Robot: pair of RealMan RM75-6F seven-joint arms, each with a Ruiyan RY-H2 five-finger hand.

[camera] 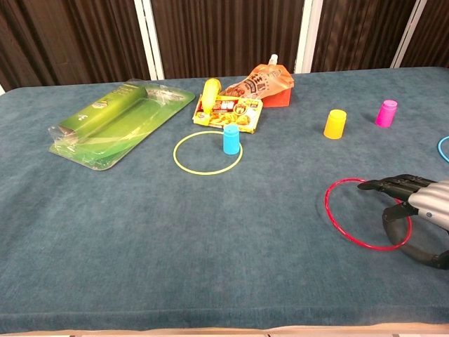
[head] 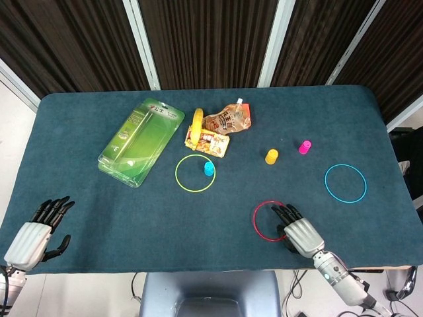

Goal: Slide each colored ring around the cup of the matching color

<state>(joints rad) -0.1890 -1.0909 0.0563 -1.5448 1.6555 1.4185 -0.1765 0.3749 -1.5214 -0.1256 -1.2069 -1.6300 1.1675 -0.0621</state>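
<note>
The red ring (head: 253, 220) (camera: 326, 205) lies slightly tilted near the table's front edge. My right hand (head: 299, 230) (camera: 421, 207) is over its right side, fingers stretched out and touching the ring, gripping it between thumb and finger. The yellow ring (head: 176, 173) (camera: 175, 153) lies around the blue cup (head: 209, 169) (camera: 231, 139). The blue ring (head: 325, 183) (camera: 444, 149) lies alone at the right. The yellow cup (head: 271, 156) (camera: 335, 123) and the pink cup (head: 305, 146) (camera: 386, 113) stand beyond the red ring. My left hand (head: 32, 236) rests empty at the front left corner, fingers spread; only the head view shows it.
A green plastic package (head: 140, 142) (camera: 119, 123) lies at the back left. Beside it sit a yellow bottle (head: 197, 120), a snack pack (head: 208, 141) and an orange pouch (head: 228, 120) (camera: 263, 83), just behind the yellow ring.
</note>
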